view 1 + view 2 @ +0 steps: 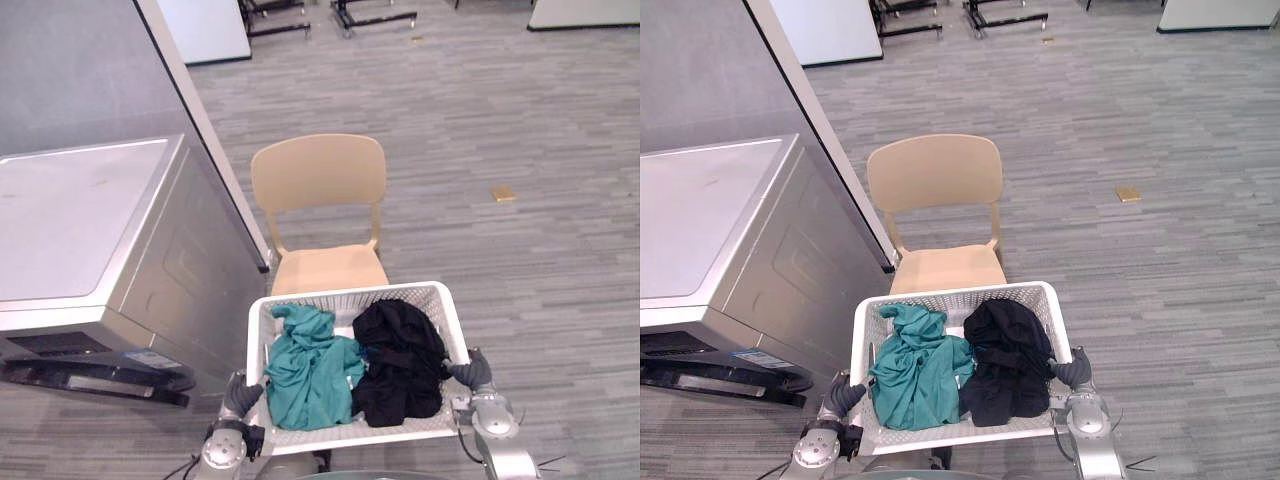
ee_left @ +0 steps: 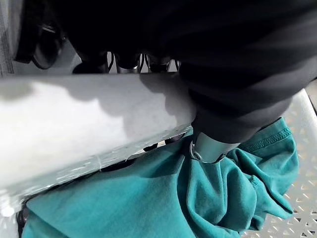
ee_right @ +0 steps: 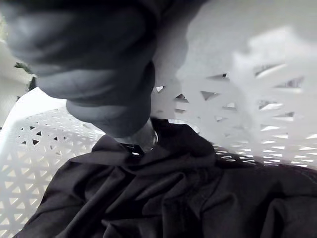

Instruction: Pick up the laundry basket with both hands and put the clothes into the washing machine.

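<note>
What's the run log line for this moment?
left robot hand: gripping laundry basket rim | right robot hand: gripping rim | load: teal garment, black garment | washing machine: at left

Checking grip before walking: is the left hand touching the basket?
Touching. Left wrist view: the left hand hooks its thumb over the basket rim, fingers underneath.

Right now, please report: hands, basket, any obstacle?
Left hand, right hand gripping laundry basket sides. Teal garment, black garment inside. Beige chair directly ahead, washing machine to left.
</note>
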Controlling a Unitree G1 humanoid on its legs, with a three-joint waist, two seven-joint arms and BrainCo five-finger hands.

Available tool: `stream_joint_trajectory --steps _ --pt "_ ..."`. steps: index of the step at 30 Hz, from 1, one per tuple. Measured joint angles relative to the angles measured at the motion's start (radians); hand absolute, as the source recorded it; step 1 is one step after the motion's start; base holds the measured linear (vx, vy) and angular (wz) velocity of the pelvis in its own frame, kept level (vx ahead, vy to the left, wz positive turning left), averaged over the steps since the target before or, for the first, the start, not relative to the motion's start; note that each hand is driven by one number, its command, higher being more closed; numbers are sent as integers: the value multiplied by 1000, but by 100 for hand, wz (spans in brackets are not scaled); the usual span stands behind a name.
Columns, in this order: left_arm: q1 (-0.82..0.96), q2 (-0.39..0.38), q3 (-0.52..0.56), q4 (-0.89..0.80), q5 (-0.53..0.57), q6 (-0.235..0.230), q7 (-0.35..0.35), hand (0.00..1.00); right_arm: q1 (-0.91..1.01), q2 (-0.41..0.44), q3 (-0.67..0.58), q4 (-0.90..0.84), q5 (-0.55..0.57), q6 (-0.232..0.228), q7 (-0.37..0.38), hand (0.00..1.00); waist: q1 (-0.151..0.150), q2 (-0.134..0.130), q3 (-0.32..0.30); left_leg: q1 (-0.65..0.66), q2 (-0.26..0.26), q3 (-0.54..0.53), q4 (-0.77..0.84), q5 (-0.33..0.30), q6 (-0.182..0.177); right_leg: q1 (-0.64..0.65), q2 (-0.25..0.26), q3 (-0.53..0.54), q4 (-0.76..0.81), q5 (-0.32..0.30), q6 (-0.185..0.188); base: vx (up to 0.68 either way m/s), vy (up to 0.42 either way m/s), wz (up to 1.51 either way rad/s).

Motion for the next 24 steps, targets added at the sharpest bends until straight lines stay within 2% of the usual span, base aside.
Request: stream_joint_trajectory --steps 2,5,7,8,10,12,14,15,16,18,20,24 --pt "-178 19 1 43 -2 0 40 100 -166 -46 18 45 14 0 -32 100 1 -3 76 -160 28 6 92 0 0 -179 10 10 118 0 1 -228 26 -16" --pt "-369 35 8 74 -35 1 95 100 -331 -86 18 61 44 1 -68 100 13 -2 155 -305 46 10 185 -8 8 -338 14 9 231 -4 4 -216 47 -8" --pt "-476 48 24 89 -59 1 125 100 -409 -101 18 60 66 2 -86 100 27 -1 202 -345 50 11 219 -19 11 -389 12 6 286 -9 7 -181 55 -3" --pt "-506 51 36 93 -70 1 138 100 -435 -100 19 60 80 2 -93 100 28 -1 207 -364 52 11 232 -30 11 -410 12 2 305 -15 5 -188 33 7" --pt "-623 69 97 129 -106 0 179 100 -549 -99 54 60 106 3 -128 100 37 -1 208 -459 57 15 295 -46 21 -481 -2 -30 335 -66 3 -235 -10 2" --pt "-707 89 147 147 -128 0 193 100 -640 -97 71 60 123 4 -149 100 54 3 218 -513 85 42 316 -46 21 -539 2 -46 356 -66 -9 -197 -17 -1" --pt "-780 108 172 168 -153 -4 210 100 -700 -97 78 61 138 9 -170 100 53 2 224 -549 117 81 328 -44 21 -567 1 -70 369 -64 -11 -91 -31 30" --pt "-811 112 189 192 -160 -6 210 100 -733 -96 78 61 140 13 -175 0 54 2 224 -571 128 85 342 -40 16 -582 2 -80 378 -65 -12 -25 -34 19" --pt "-821 112 199 199 -161 -6 211 0 -752 -96 81 61 145 14 -176 0 55 1 224 -582 132 86 347 -39 16 -591 3 -81 383 -65 -12 -14 -32 7" --pt "-849 115 237 229 -182 -6 222 0 -813 -87 96 63 160 17 -174 0 57 1 224 -609 134 88 356 -32 22 -619 4 -81 389 -62 -7 17 -5 -1" --pt "-893 122 281 274 -201 -6 226 0 -878 -57 114 86 174 17 -170 0 56 -14 238 -618 135 90 356 -24 32 -626 4 -84 390 -62 -7 67 -22 1" --pt "-961 147 292 322 -209 -6 226 0 -939 -55 113 140 191 17 -172 0 58 -25 244 -633 135 80 355 -11 44 -626 5 -106 383 -62 -7 91 -47 12"
